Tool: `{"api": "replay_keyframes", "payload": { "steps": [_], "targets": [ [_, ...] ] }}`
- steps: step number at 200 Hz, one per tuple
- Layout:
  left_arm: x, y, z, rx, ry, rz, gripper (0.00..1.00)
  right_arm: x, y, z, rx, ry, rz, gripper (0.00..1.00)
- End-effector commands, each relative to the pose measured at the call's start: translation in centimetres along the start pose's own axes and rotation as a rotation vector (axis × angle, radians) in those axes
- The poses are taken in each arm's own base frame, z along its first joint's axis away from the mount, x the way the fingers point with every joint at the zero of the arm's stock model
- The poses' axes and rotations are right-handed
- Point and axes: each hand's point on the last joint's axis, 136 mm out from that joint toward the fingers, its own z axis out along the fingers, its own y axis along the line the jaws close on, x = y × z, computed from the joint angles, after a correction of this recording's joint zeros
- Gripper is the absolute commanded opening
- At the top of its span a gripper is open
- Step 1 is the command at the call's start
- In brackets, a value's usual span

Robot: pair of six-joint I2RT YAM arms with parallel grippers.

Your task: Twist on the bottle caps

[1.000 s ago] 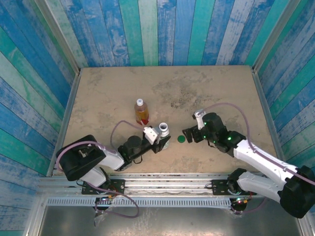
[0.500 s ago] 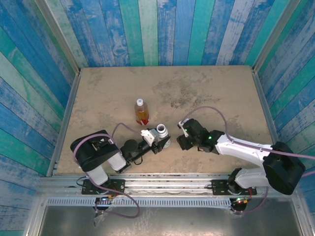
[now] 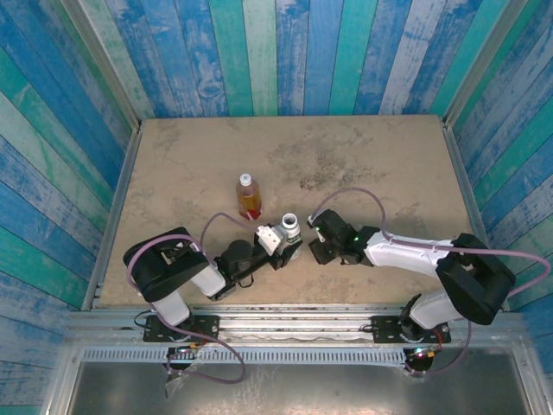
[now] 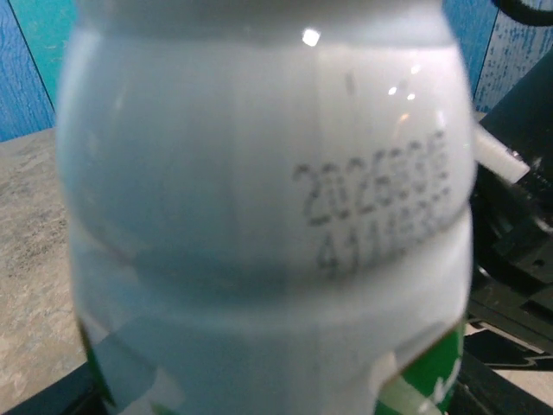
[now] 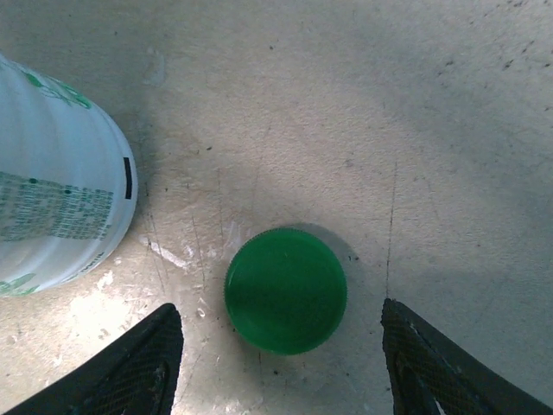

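The white bottle (image 3: 288, 227), its mouth uncapped, stands near the table's front with my left gripper (image 3: 282, 244) shut on its body. In the left wrist view the white bottle (image 4: 259, 216) is so close that it hides the fingers. The dark green cap (image 5: 286, 290) lies flat on the table just right of the white bottle (image 5: 60, 190). My right gripper (image 5: 277, 322) is open and low over the cap, one finger on each side with a gap to both. In the top view the right gripper (image 3: 318, 246) covers the cap. The amber bottle (image 3: 248, 197) stands upright behind, a white cap (image 3: 246, 179) on it.
The tan table (image 3: 371, 164) has bare room behind and to the right of the bottles. Blue-green plank walls (image 3: 285, 52) close in three sides. The two grippers are close together at the front centre, with the white bottle between them.
My right arm swung left and came down over the green cap, its jaws narrowing round it. My left gripper stayed nearly still with the white bottle.
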Motion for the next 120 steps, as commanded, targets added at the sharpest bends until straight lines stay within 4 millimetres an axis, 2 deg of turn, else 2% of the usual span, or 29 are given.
{"api": "replay_keyframes", "payload": {
  "steps": [1,31,58,84,120],
  "targets": [
    [-0.9,0.0,-0.3,-0.007,-0.033,0.001,0.66,-1.3,0.5,0.0,-0.01,-0.029,0.013,0.61],
    [-1.2,0.2,-0.5,-0.012,-0.054,-0.013,0.66,-1.4,0.2,0.4,0.013,-0.029,0.02,0.54],
    [-1.5,-0.1,-0.7,0.002,-0.079,-0.026,0.66,-1.3,0.3,0.8,0.015,-0.016,0.022,0.53],
    [-2.0,-0.1,-0.9,0.002,-0.107,-0.03,0.76,-1.1,0.1,1.1,0.024,-0.01,0.026,0.53],
    [-2.0,-0.2,-0.8,0.012,-0.11,-0.037,0.67,-0.9,0.2,1.3,0.021,-0.002,0.024,0.5]
  ]
}}
